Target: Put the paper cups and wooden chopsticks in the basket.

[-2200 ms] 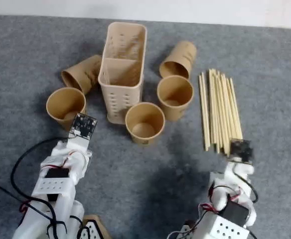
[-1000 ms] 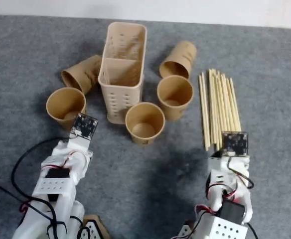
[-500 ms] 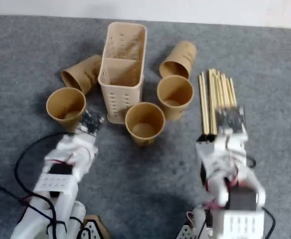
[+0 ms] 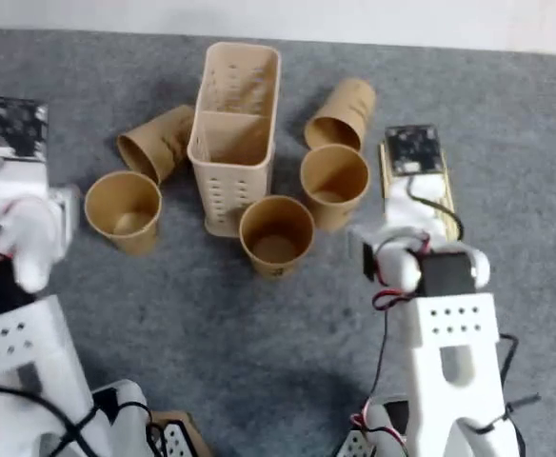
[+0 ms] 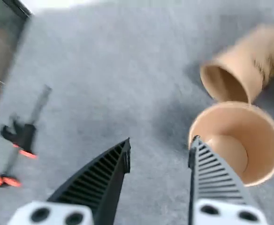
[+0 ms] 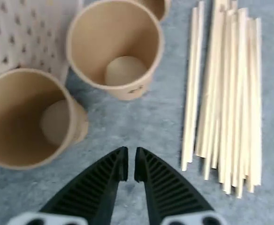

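Note:
The tan slotted basket (image 4: 232,133) lies on the grey mat, with paper cups around it. Two cups lie on their sides (image 4: 156,141) (image 4: 343,112); three stand upright (image 4: 124,209) (image 4: 276,235) (image 4: 334,186). The wooden chopsticks (image 6: 226,103) lie in a bundle right of the cups, largely covered by the right arm (image 4: 421,267) in the high view. My left gripper (image 5: 158,150) is open, one finger (image 5: 207,173) over the near rim of the left upright cup (image 5: 235,140). My right gripper (image 6: 130,161) is slightly open and holds nothing, above the mat between a cup (image 6: 26,117) and the chopsticks.
A lying cup (image 5: 242,65) sits just beyond the left upright cup. A small black and red object (image 5: 17,140) lies off to the side in the left wrist view. Bare grey mat (image 4: 259,362) stretches along the near side between the arms.
Both arms have risen and stretched forward. The left arm swung out to the left of the left upright cup; the right arm moved up beside the near end of the chopsticks.

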Tool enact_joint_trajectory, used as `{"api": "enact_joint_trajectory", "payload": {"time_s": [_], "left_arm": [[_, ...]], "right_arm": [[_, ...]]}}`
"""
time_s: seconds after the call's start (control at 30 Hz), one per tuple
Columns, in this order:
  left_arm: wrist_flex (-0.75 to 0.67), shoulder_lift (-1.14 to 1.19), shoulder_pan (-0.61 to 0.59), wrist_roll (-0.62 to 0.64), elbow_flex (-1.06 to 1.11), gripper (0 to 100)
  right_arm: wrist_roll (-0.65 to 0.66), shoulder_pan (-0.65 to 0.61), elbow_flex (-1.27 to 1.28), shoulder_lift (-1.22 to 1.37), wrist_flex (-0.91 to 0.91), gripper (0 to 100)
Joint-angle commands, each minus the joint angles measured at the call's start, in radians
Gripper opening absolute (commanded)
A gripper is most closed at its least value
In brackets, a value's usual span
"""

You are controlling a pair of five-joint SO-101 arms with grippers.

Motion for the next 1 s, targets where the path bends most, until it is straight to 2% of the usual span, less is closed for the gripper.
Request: {"api": "enact_joint_trajectory", "payload": {"time_s": [0.0, 0.23, 0.33, 0.73, 0.87, 0.97], "left_arm": [[0.077, 0.07, -0.03, 0.003, -0.242, 20], [0.213, 0.57, -0.038, 0.083, -0.46, 21], [0.267, 0.716, -0.021, 0.101, -0.575, 21], [0.285, 0.96, 0.048, 0.094, -0.639, 21], [0.232, 1.056, 0.048, 0.092, -0.636, 20], [0.221, 1.11, 0.05, 0.061, -0.642, 14]], "right_arm": [[-0.012, -0.05, -0.044, 0.031, 0.005, 4.8], [-0.044, -0.117, -0.051, 0.177, -0.002, 5.1], [-0.06, -0.14, -0.085, 0.234, 0.001, 5.2], [-0.095, -0.153, -0.222, 0.283, -0.002, 5.2], [-0.103, -0.154, -0.22, 0.283, -0.015, 5.2], [-0.103, -0.148, -0.217, 0.283, -0.007, 5.2]]}}
